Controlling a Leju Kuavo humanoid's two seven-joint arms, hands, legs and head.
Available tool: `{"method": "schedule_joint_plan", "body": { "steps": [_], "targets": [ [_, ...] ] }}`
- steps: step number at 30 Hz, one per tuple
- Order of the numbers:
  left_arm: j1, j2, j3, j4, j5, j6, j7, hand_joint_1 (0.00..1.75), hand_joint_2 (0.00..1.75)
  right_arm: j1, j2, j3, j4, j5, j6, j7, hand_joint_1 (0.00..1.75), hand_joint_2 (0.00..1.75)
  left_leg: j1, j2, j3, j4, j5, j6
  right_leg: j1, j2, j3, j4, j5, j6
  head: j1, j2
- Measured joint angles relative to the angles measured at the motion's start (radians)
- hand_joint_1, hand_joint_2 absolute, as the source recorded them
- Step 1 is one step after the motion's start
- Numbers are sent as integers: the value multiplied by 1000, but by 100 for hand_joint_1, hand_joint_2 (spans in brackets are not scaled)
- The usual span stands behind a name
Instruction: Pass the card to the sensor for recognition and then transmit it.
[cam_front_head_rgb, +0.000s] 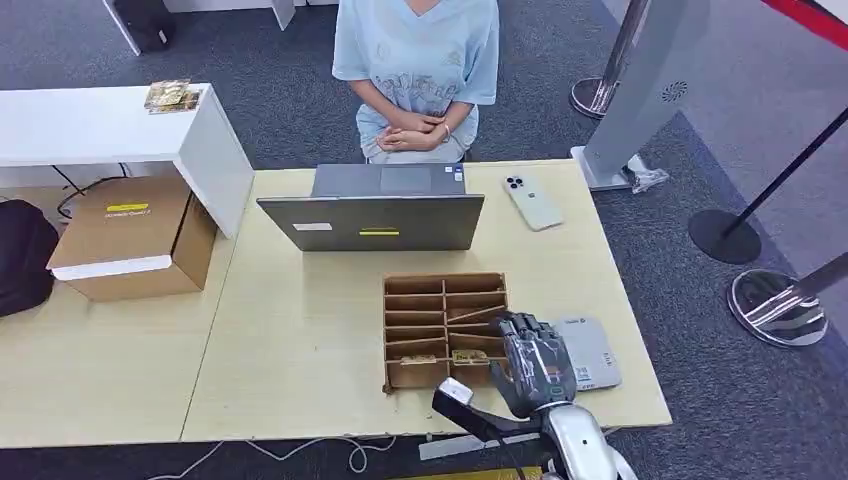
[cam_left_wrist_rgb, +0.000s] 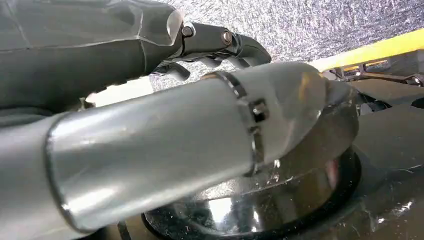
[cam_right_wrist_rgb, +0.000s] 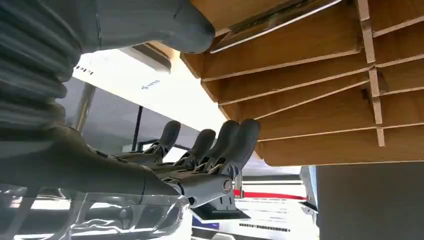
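Note:
A wooden slotted card rack (cam_front_head_rgb: 445, 284) stands on the table near its front edge. Small cards (cam_front_head_rgb: 468, 356) lie in its front slots. A flat grey sensor (cam_front_head_rgb: 592, 350) lies just right of the rack. My right hand (cam_front_head_rgb: 535, 365) hovers over the rack's front right corner, between rack and sensor. In the right wrist view its thumb (cam_right_wrist_rgb: 192, 27) lies beside a thin card edge (cam_right_wrist_rgb: 270, 27) in the rack (cam_right_wrist_rgb: 310, 100), while the fingers (cam_right_wrist_rgb: 220, 145) stretch out apart from the thumb with nothing in them. My left hand (cam_left_wrist_rgb: 100, 55) hangs low, its dark fingers (cam_left_wrist_rgb: 220, 40) partly hidden by a silver tube.
A grey laptop (cam_front_head_rgb: 372, 220) and a white phone (cam_front_head_rgb: 532, 202) lie behind the rack. A person (cam_front_head_rgb: 415, 70) sits at the far side of the table. A cardboard box (cam_front_head_rgb: 135, 235) and white counter (cam_front_head_rgb: 100, 125) stand at left. Stanchion bases (cam_front_head_rgb: 780, 305) stand at right.

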Motion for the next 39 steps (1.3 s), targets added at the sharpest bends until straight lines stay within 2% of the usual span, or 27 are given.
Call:
{"method": "schedule_joint_plan", "body": {
  "steps": [5,10,11,15,20,21,25,31,32,33,39],
  "targets": [
    [0,0,-1,0,0,0,0,0,0,-8,5,1,16,0,-1,1,77,175,0,0,0,0,0,0,0,0,0,0,0,0,0,0],
    [0,0,-1,0,0,0,0,0,0,-9,10,1,24,0,-2,3,77,175,0,0,0,0,0,0,0,0,0,0,0,0,0,0],
    [-1,0,-1,0,0,0,0,0,0,-9,12,1,25,0,-2,3,70,175,0,0,0,0,0,0,0,0,0,0,0,0,0,0],
    [-1,0,-1,0,0,0,2,0,0,-12,18,1,32,1,-2,-1,80,175,0,0,0,0,0,0,0,0,0,0,0,0,0,0],
    [-1,0,-1,0,0,0,3,0,0,-19,23,2,43,-3,-1,-11,82,175,0,0,0,0,0,0,0,0,0,0,0,0,0,0],
    [-1,0,-1,0,0,1,3,0,0,-21,25,3,46,-4,-1,-11,89,175,0,0,0,0,0,0,0,0,0,0,0,0,0,0],
    [-1,0,-1,0,0,2,3,0,0,-29,27,8,51,-6,-1,-13,98,175,0,0,0,0,0,0,0,0,0,0,0,0,0,0],
    [-1,0,-1,0,0,2,3,0,0,-33,29,10,58,-8,-1,-13,101,175,0,0,0,0,0,0,0,0,0,0,0,0,0,0],
    [-1,0,-1,0,0,2,3,0,0,-33,29,11,59,-8,-1,-13,108,175,0,0,0,0,0,0,0,0,0,0,0,0,0,0],
    [-1,0,-1,0,0,2,3,0,0,-33,29,11,60,-8,-1,-13,124,175,0,0,0,0,0,0,0,0,0,0,0,0,0,0],
    [-1,0,-1,0,0,2,3,0,0,-33,30,11,63,-8,-1,-13,133,175,0,0,0,0,0,0,0,0,0,0,0,0,0,0]
  ]
}}
